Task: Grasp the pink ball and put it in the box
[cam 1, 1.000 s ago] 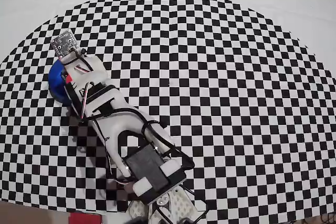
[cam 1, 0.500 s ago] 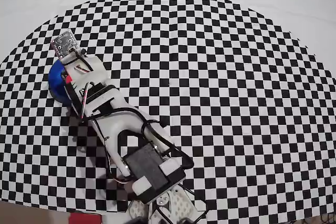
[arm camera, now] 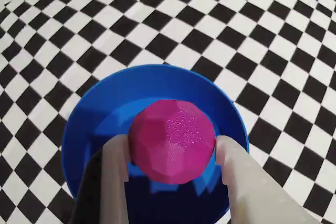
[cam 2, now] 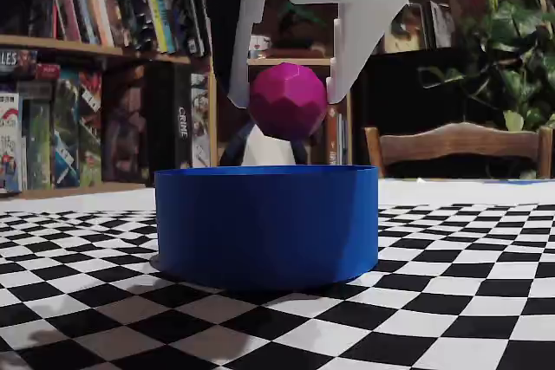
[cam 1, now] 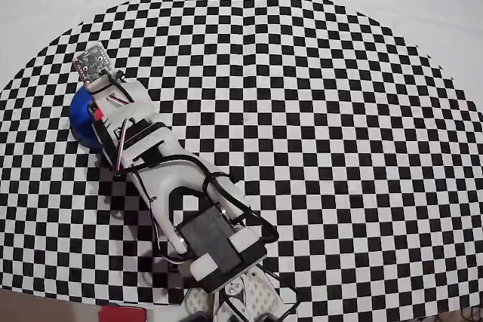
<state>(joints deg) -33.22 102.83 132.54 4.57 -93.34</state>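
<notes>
Black-and-white checkered cloth covers the worktop (cam 1: 317, 111); bookshelves (cam 2: 95, 67) fill the left background of the fixed view, a wooden chair (cam 2: 460, 149) and a leafy plant (cam 2: 512, 32) the right. At the left of the overhead view, the round bright blue open-topped box (cam 1: 78, 115) is seen partly hidden beneath the white arm (cam 1: 151, 156). In the fixed view, the small faceted magenta-pink ball (cam 2: 288, 100) is held clamped in the white two-finger pincer (cam 2: 286, 93), above the box (cam 2: 267, 224) and clear of its rim. In the wrist view, the ball (arm camera: 171, 139) is seen gripped between two pale fingers (arm camera: 115, 171), directly over the box interior (arm camera: 157, 85).
</notes>
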